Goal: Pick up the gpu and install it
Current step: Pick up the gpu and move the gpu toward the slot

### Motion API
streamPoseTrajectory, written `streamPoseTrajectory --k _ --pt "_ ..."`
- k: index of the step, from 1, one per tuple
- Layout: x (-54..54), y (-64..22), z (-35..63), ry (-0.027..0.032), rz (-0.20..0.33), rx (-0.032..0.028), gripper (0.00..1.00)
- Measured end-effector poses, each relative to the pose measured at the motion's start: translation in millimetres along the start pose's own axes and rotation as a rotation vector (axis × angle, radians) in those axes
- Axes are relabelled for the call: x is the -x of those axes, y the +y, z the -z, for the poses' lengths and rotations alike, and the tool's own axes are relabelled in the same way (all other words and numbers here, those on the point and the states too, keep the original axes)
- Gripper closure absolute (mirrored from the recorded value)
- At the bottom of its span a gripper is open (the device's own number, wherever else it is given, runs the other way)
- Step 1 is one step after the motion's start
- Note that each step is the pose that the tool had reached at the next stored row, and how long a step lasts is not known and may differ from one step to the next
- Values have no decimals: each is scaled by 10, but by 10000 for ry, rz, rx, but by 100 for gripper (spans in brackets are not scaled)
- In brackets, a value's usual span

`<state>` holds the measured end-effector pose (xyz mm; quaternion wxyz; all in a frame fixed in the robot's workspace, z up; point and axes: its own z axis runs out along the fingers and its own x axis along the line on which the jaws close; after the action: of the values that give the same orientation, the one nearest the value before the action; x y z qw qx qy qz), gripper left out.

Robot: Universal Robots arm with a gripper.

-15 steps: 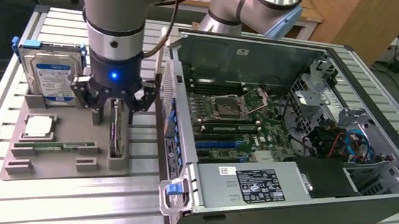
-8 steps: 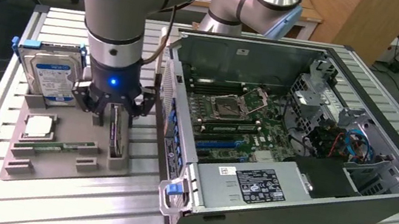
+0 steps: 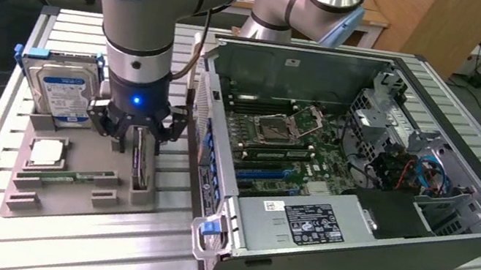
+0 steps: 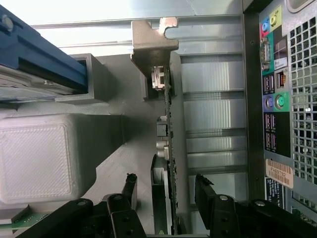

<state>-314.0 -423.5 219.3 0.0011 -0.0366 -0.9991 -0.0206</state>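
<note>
Just beside the open computer case (image 3: 396,261), the gpu (image 3: 143,162) stands on edge in a grey holder (image 3: 61,194). The gripper (image 3: 142,141) has its fingers (image 4: 130,191) spread open on either side of it. The card looks thin, stiff, light and fragile, best pinched across its flat faces.

dark gpu (image 3: 141,162) with a silvery bracket (image 4: 153,39); black pincer (image 4: 166,179); blue-and-white label on the hard drive (image 3: 64,93); grey tray (image 3: 61,196); green motherboard (image 3: 283,143); ribbed silver table (image 3: 80,255).
</note>
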Motion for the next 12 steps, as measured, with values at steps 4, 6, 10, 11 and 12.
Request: streamPoseTrajectory --k 4,6,10,11,12 --pt "0 0 0 0 0 0 42" --pt "0 0 -1 -1 -1 1 49" --pt "1 0 0 -1 0 0 58" --pt "2 0 0 0 0 0 64" --pt "2 0 0 0 0 0 64"
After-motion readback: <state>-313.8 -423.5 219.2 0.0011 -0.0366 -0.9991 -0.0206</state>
